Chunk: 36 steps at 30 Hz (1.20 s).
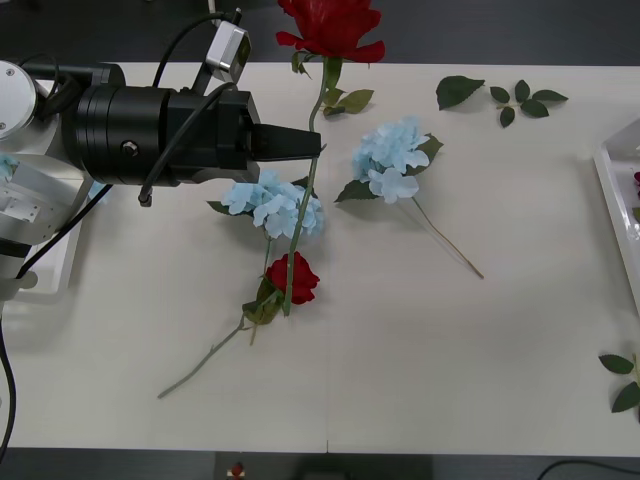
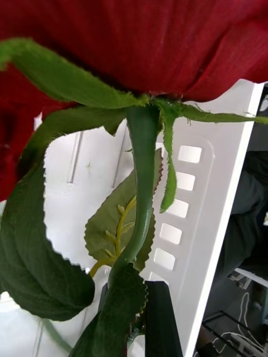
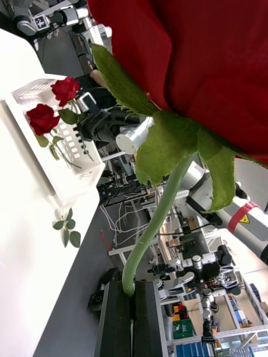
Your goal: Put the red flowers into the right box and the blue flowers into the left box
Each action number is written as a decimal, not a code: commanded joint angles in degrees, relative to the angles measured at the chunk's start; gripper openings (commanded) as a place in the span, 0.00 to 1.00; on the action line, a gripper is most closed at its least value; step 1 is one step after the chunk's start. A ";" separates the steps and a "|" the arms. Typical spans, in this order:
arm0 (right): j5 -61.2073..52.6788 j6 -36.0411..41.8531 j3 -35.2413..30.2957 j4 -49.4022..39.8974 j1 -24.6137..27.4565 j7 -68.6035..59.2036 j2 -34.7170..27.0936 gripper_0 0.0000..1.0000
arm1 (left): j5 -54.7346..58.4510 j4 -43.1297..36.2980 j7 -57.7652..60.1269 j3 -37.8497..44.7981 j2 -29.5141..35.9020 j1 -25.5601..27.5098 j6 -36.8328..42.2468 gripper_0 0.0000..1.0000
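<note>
No readable brand or label anywhere; just a yellow warning triangle on an arm in the left wrist view.

Left end effector (image 1: pixel 318 143) is over the bench's far-left part, black fingers (image 3: pixel 120 318) pinched narrow on a rose stem (image 1: pixel 305 215). That rose's bloom (image 1: pixel 331 25) sits past the bench's far edge, stem tail reaching toward the near side.

Right end effector (image 2: pixel 149 312) is over the right box (image 2: pixel 223 184), clamped on another rose stem (image 2: pixel 142 189), bloom (image 2: pixel 139 39) beyond the fingertips. One red rose lies in that tray.

On the bench, mid-left: a small red rose (image 1: pixel 296 277), two blue flowers (image 1: pixel 272 203) w/ the held stem crossing one. Left box (image 1: pixel 50 265) at the left edge, under the arm.
</note>
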 commanded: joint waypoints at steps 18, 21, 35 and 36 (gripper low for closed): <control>-7.76 -2.51 -1.14 1.58 -0.91 3.04 0.05 0.91 | 0.59 -1.88 2.22 0.34 -0.46 -0.65 -0.32 0.00; -14.27 -0.93 -1.14 -2.91 -0.91 4.10 -1.80 0.92 | 0.59 -1.88 2.22 0.34 -0.46 -0.65 -0.32 0.00; -54.52 12.35 -9.40 -22.42 -0.82 29.23 -7.07 0.93 | 0.59 -1.88 2.22 0.34 -0.46 -0.65 -0.32 0.00; -57.60 13.31 -9.66 -22.94 -0.91 30.73 -7.16 0.93 | 0.59 -1.88 2.22 0.34 -0.46 -0.65 -0.32 0.00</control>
